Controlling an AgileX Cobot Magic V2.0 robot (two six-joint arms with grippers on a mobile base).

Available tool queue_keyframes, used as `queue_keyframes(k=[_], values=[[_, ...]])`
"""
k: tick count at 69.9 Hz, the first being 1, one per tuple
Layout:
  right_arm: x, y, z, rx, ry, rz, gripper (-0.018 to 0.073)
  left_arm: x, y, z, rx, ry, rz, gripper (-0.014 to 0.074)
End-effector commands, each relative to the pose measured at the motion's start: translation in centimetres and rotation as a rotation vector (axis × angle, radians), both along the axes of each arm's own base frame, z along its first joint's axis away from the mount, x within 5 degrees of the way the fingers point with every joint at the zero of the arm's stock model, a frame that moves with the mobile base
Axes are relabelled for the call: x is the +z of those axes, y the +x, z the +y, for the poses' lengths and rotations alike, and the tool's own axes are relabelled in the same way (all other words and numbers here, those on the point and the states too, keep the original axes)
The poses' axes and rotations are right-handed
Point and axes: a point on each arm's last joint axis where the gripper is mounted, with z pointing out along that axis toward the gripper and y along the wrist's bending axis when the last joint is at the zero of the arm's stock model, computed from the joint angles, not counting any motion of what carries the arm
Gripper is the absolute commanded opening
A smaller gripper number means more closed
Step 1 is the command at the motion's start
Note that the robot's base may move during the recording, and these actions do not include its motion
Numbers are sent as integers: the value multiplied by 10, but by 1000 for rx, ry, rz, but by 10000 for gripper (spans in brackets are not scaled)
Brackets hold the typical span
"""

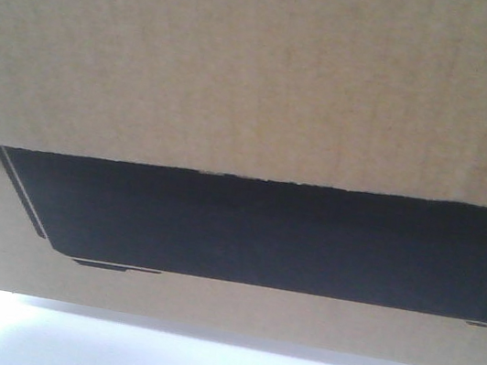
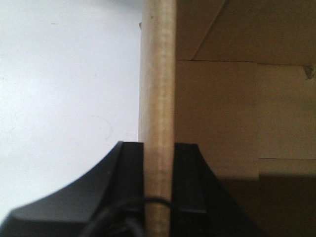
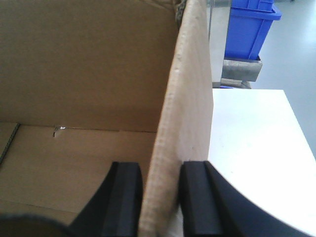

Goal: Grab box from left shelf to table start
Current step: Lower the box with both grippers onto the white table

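Both pincers are clamped on cardboard. The left pincer point(image 2: 159, 148) pinches an upright wall of the cardboard box point(image 2: 158, 74) between its two black fingers. The open inside of the box lies to the pincer's right and the white surface point(image 2: 64, 98) to its left. The right pincer point(image 3: 160, 170) grips another wall the same way, with the box interior to its left and the surface to its right. A blue bin point(image 3: 249, 24) stands well beyond its fingertips.

From the front view the box fills nearly everything, its black panel point(image 1: 263, 232) facing the camera and a strip of surface showing beneath. I cannot tell whether the bottom is touching down yet.

The step in hand looks like setting the box onto the surface. To do it well, bring both pincers down together at the same rate, so the thin walls are not twisted or torn (single corrugated board flexes easily). Keep the grip firm until the base sits flat, then release both sides together.
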Motion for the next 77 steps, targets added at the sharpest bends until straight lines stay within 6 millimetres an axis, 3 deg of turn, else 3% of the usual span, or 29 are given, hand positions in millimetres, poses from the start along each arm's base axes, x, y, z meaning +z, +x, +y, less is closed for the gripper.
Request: queue_keyframes(k=[1, 19, 36, 51, 68, 77], values=[[28, -3, 0, -11, 47, -210, 57, 24, -3, -1, -11, -65, -128, -104], [23, 2, 2, 6, 65, -147, 57, 28, -3, 0, -8, -55, -157, -104], [18, 39, 7, 49, 117, 53, 57, 43, -3, 4, 16, -66, -173, -104], [17, 80, 7, 58, 115, 190, 57, 26, 22, 13, 104, -43, -83, -104], [-11, 128, 7, 48, 122, 339, 57, 4, 57, 9, 127, -24, -32, -104], [-21, 143, 6, 44, 114, 366, 57, -4, 69, 6, 126, -22, -26, -104]])
